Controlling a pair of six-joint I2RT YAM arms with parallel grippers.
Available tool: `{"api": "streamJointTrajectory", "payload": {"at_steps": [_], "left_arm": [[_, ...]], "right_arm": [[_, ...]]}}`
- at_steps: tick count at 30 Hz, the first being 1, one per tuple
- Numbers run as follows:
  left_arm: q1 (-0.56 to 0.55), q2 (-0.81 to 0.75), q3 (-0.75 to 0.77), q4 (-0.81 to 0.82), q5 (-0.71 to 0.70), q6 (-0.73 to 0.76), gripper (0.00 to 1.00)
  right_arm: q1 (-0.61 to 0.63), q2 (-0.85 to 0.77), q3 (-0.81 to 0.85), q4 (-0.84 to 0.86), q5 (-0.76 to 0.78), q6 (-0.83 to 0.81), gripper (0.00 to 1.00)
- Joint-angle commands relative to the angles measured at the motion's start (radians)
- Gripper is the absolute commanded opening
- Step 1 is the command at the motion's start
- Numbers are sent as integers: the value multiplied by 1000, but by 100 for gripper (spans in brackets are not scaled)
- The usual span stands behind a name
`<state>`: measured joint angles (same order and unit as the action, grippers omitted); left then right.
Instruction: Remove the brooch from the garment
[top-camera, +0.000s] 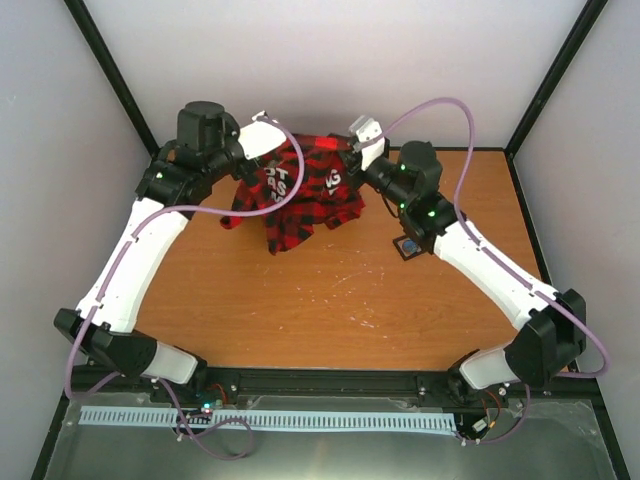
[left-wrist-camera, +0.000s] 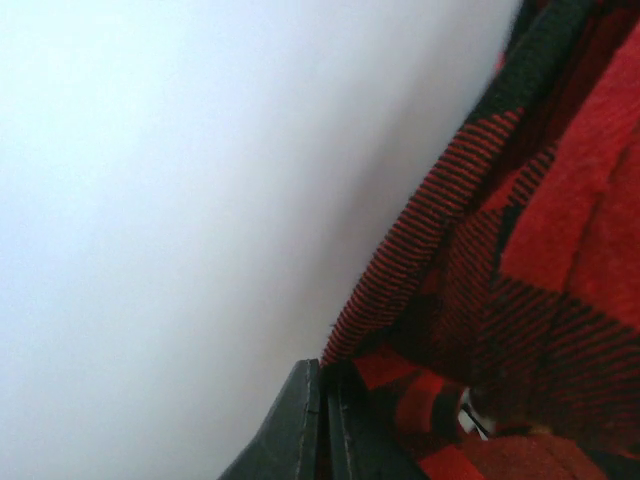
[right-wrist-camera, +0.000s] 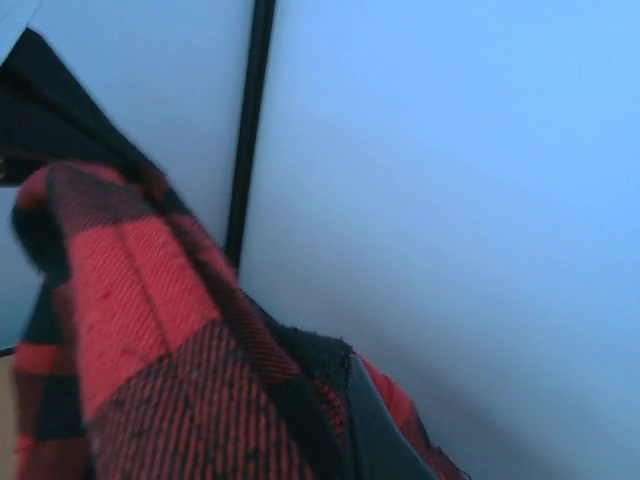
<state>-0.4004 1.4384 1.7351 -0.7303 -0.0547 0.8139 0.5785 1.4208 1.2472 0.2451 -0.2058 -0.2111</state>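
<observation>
The garment (top-camera: 300, 190), a red-and-black checked shirt with white block letters partly showing among its folds, hangs bunched in the upper middle of the overhead view. It is lifted at its two top corners by the arms, and its lower folds droop towards the wooden tabletop (top-camera: 300, 310). The left fingers (left-wrist-camera: 300, 430) are pressed together at the bottom edge of the left wrist view, with the striped hem of the cloth running down to their tips, so they are clamped on the shirt's left corner. The right fingers (right-wrist-camera: 375, 440) are closed too, nearly buried under a thick fold of red check that drapes over them in the lower left of the right wrist view. Behind it a black frame post (right-wrist-camera: 255, 120) stands against the pale wall. A small pale glint (left-wrist-camera: 475, 415) shows low in the cloth in the left wrist view; whether it is the brooch I cannot tell. A small dark square item (top-camera: 407, 247) lies on the tabletop right of centre, just beside the right arm.
</observation>
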Motion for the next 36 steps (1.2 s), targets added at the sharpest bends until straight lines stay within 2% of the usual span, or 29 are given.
{"api": "streamJointTrajectory", "payload": {"at_steps": [1,5,15,21,25,28,30,34,36], "left_arm": [[37,-54,84,127,-167,63,1],[37,-62,143,150,-174,92,1],[37,-99,301,340,-190,197,1],[37,-104,324,314,-204,253,1],[37,-109,316,153,-136,180,1],[37,-138,224,51,-68,108,4],[37,-168,105,33,-41,60,6],[37,-230,-175,121,-38,-3,9],[38,-243,-292,182,-59,-33,18]], "right_arm": [[-30,-46,167,-267,-116,45,3],[-31,-59,301,-434,-149,58,3],[-32,-78,537,-658,-195,140,3],[-30,-128,583,-714,-173,135,3],[-31,-137,574,-753,-104,137,3],[-33,-130,520,-765,-83,133,3],[-42,-114,486,-775,-83,134,2],[-87,-92,408,-770,-126,163,3],[-106,-89,371,-762,-129,172,3]]}}
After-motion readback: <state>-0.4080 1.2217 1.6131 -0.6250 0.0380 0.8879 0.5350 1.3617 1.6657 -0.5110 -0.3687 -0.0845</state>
